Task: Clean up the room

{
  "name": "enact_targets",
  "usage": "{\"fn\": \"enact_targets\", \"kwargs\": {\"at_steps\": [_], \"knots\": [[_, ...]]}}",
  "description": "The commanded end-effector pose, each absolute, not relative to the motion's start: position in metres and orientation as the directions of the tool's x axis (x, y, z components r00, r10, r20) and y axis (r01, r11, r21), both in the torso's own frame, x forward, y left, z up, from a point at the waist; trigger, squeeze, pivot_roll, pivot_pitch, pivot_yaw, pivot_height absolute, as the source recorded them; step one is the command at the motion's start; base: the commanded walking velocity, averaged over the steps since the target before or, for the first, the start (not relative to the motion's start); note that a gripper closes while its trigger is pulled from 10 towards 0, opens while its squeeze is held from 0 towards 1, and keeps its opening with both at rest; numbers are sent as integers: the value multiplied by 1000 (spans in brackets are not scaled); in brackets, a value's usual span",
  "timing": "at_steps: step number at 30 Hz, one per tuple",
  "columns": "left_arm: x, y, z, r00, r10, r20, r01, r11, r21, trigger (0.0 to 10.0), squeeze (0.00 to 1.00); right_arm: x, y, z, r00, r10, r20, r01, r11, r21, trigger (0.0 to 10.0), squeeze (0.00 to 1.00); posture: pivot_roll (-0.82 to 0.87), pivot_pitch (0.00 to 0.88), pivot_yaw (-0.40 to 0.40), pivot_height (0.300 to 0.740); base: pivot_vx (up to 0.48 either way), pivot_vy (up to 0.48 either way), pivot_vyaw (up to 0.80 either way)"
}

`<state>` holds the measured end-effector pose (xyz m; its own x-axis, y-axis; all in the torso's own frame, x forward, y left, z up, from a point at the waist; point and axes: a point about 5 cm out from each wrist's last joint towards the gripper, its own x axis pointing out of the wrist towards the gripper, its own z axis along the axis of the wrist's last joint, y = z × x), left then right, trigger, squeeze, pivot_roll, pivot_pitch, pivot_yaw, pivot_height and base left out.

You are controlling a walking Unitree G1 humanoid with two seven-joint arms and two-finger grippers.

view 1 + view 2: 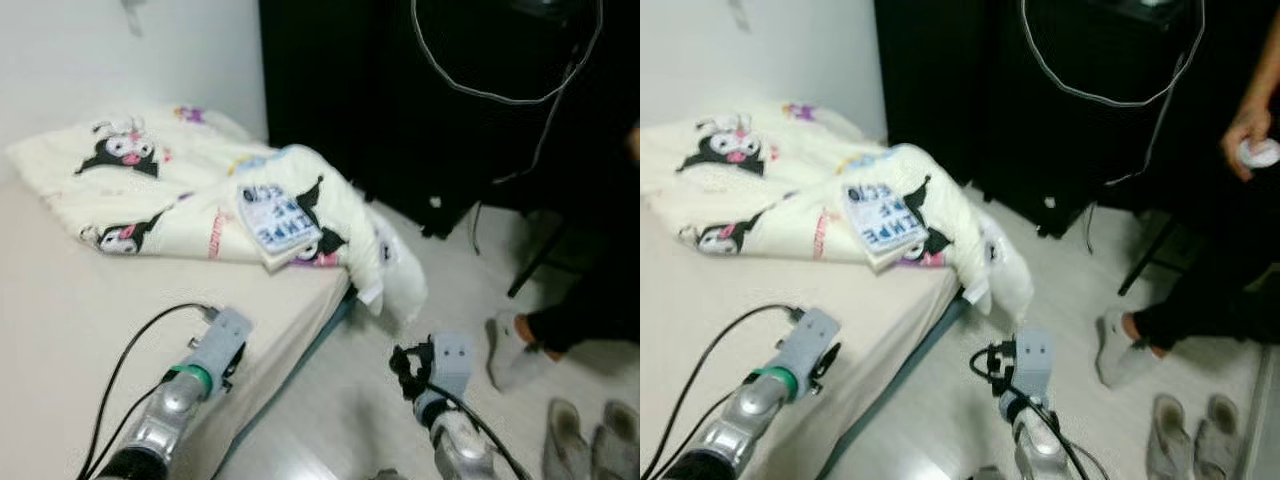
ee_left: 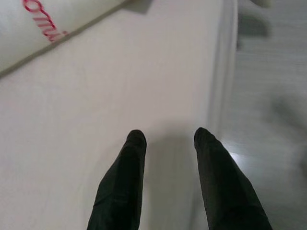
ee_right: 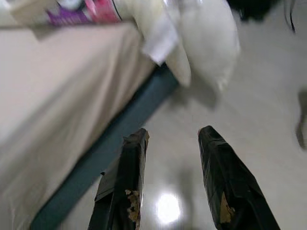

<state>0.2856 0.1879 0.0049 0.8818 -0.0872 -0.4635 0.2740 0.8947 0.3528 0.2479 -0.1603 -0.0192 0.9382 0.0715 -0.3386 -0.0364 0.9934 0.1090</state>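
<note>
On the bed [image 1: 60, 330] with its plain cream sheet, a rumpled cream quilt printed with black cartoon figures [image 1: 200, 195] lies heaped toward the far end, one corner spilling over the bed's edge toward the pale glossy floor [image 1: 330, 400]. A small booklet with blue block lettering [image 1: 280, 222] rests on top of the quilt near that edge. The left tool [image 2: 165, 139] hovers over the bare sheet close to the mattress edge, its two black fingers [image 2: 122, 182] spread apart and pinching nothing. The right tool [image 3: 170, 136] hangs over the floor beside the bed's dark blue-grey base [image 3: 115, 143], its fingers likewise spread and empty. Beyond stands a tall black cabinet [image 1: 400, 90] with a grey cable [image 1: 500, 98] looped across it. To the right sits a person in dark trousers [image 1: 1210, 300] and a white sock [image 1: 1120, 350], near a pair of grey shoes [image 1: 1195, 435] on the floor.
</note>
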Motion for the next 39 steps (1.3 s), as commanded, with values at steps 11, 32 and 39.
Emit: {"fn": "enact_targets", "kwargs": {"at_steps": [11,32,39], "knots": [[269,194,-16,830,-68,-554,257,928,271,10000,0,220,-159,-52,850,70,-522,36,981,191,10000,0,64,64,-16,740,0,0,0],[273,189,-12,856,-95,-508,295,896,331,10000,0,238,-146,-40,873,173,-457,-102,979,175,10000,0,87,65,-14,740,-97,0,0],[271,188,-13,858,-97,-505,298,894,335,10000,0,237,-146,-39,875,182,-449,-117,979,169,10000,0,85,76,-16,740,-424,0,0]]}}
